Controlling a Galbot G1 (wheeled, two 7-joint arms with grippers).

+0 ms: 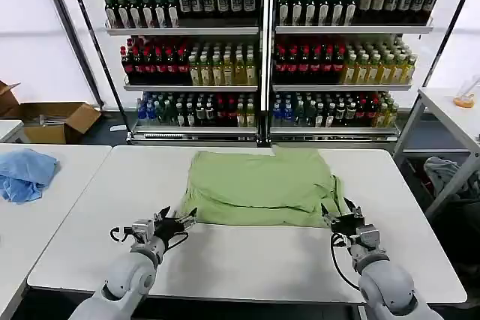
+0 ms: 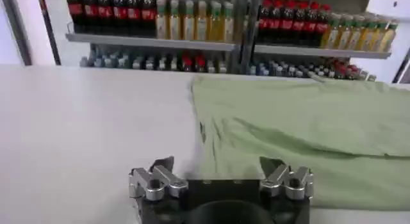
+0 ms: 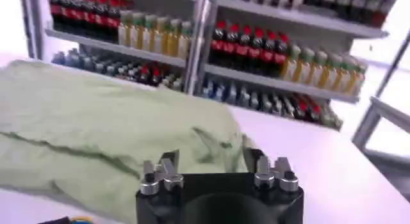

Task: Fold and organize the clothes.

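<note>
Bright, even light falls from above. The white table (image 1: 247,260) glares palely. Shelves (image 3: 269,27) beyond the right gripper (image 3: 211,164) look soft.

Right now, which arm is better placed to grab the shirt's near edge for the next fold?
Probably the right: the right gripper sits open at the green shirt's near corner, while the left gripper, also open, waits just off its edge.

Head camera high above the table (image 1: 247,260), facing the shelves (image 1: 262,58); wrist cameras low, near, sharing both.
</note>
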